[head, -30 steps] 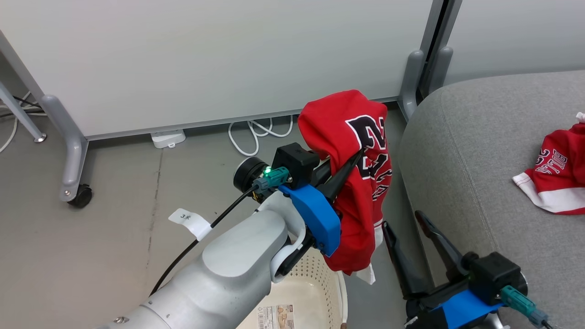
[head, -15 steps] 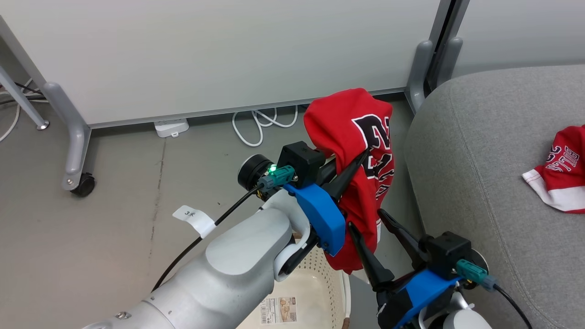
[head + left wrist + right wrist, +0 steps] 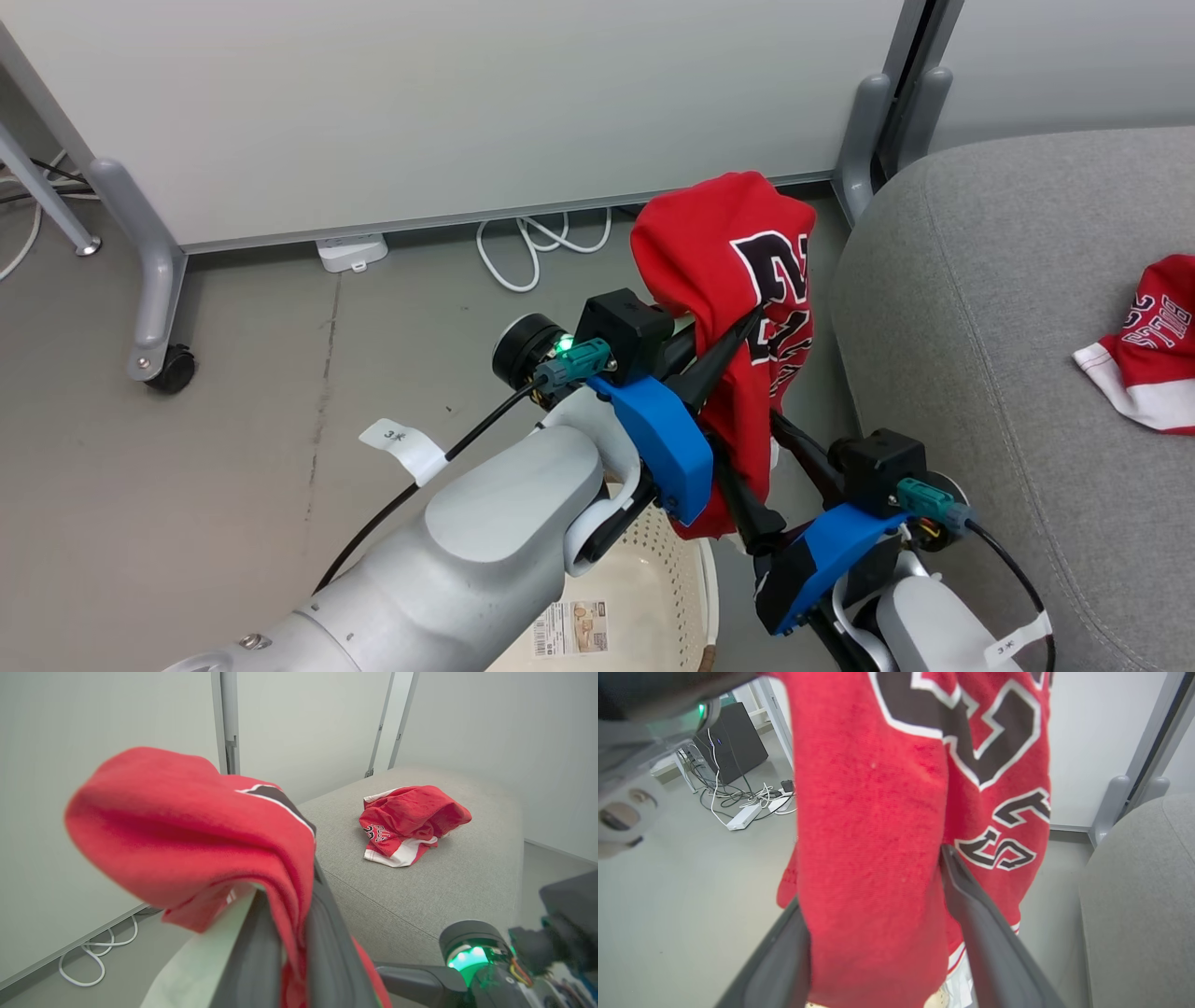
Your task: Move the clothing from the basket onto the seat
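Soft jersey [image 3: 719, 243] pinched in the left gripper [image 3: 738, 327], over the basket [image 3: 695, 579], beside the seat [image 3: 980, 327].
Light and limp, it will sag; the open right gripper [image 3: 747, 434] straddles its hanging part, probably a good second hold.

Reaches up and forward from the lower left with the pale left forearm [image 3: 485, 551], the blue bracket [image 3: 663, 443] at its wrist facing right. Clamps the left tool [image 3: 736, 325] hard on a fold of the red jersey [image 3: 709, 233], pinching the cloth between the two dark fingers [image 3: 327, 952] and holding it off the floor. Comes in from the lower right with the right arm [image 3: 920, 625], wrist just below the left one. Spreads the right tool [image 3: 744, 439] wide, one finger on each side of the hanging cloth; cannot tell whether either presses on it.
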